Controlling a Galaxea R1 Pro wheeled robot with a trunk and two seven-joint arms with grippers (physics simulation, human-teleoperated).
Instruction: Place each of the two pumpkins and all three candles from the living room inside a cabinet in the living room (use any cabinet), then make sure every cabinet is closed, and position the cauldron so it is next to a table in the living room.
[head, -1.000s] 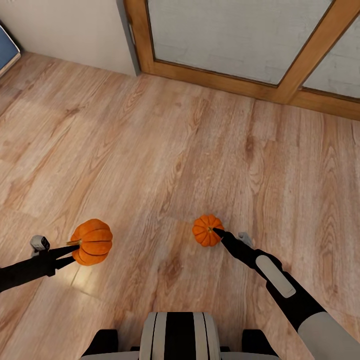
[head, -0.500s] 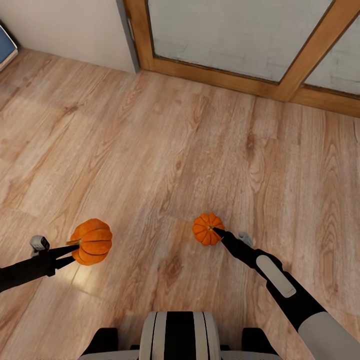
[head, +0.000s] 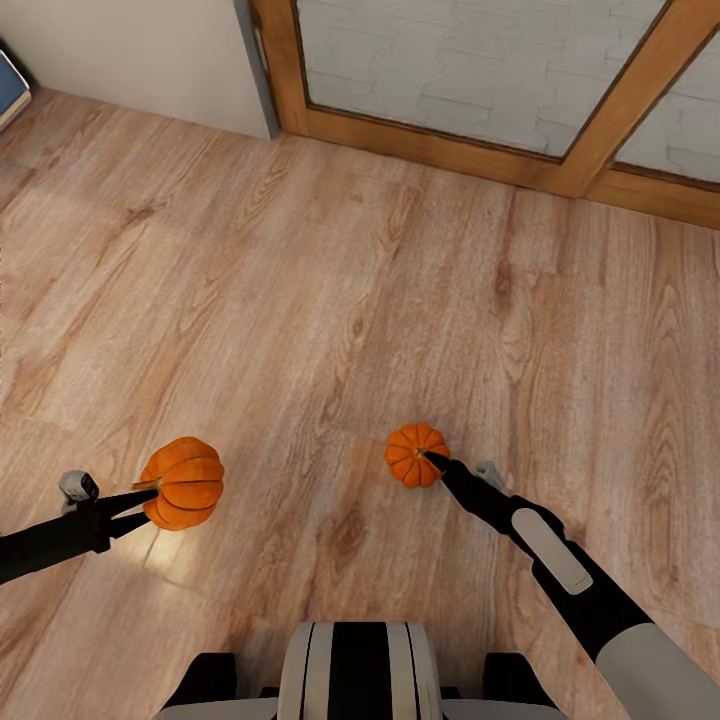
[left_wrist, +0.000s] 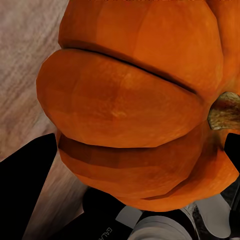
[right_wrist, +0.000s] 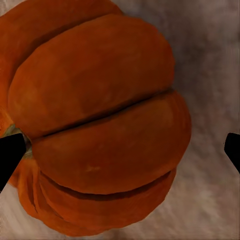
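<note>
Two small orange ribbed pumpkins hang above the wood floor, one in each gripper. My left gripper (head: 140, 502) is shut on the larger-looking pumpkin (head: 184, 483), which lies on its side with its stem toward the fingers. Close up, that pumpkin (left_wrist: 135, 105) spans the left wrist view, with black fingers (left_wrist: 25, 190) at its sides. My right gripper (head: 432, 460) holds the other pumpkin (head: 414, 455) near its stem. In the right wrist view this pumpkin (right_wrist: 95, 125) sits between the fingertips (right_wrist: 10, 152), over bare floor. The candles, cabinet, cauldron and table are out of view.
A wood-framed glass door (head: 560, 180) runs along the far side, with a white wall (head: 130, 60) to its left. A blue object (head: 10, 90) shows at the far left edge. Light wood floor (head: 330, 300) stretches ahead. My base (head: 360, 670) is at the near edge.
The whole floor and door frame have shifted slightly in the picture, so the camera has moved. Both pumpkins stay in the same place relative to their grippers.
</note>
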